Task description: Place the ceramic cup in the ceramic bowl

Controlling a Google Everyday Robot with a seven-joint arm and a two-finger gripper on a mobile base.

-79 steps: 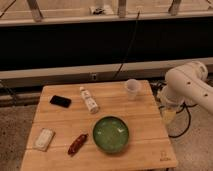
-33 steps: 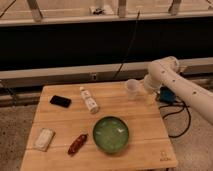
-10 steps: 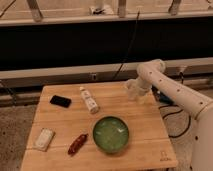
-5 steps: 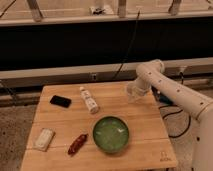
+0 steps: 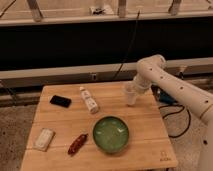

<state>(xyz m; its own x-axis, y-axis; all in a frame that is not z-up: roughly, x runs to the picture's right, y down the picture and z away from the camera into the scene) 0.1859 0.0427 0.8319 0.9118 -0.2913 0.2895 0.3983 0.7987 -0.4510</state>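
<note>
The gripper (image 5: 132, 90) is at the cup (image 5: 131, 97), near the far right edge of the table (image 5: 146, 126). Its jaws were apart a second ago; they have now closed and appear to clamp the cup, which still rests on the table. The bowl (image 5: 110, 134) sits empty near the front edge. Judgement: grasp made; lift and transfer to the bowl are outstanding.

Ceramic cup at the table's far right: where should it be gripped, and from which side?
Probably grip the ceramic cup at its rim, coming from above: it stands upright, small and tapered, mouth open upward. The gripper sits at its top, shut on it.
</note>
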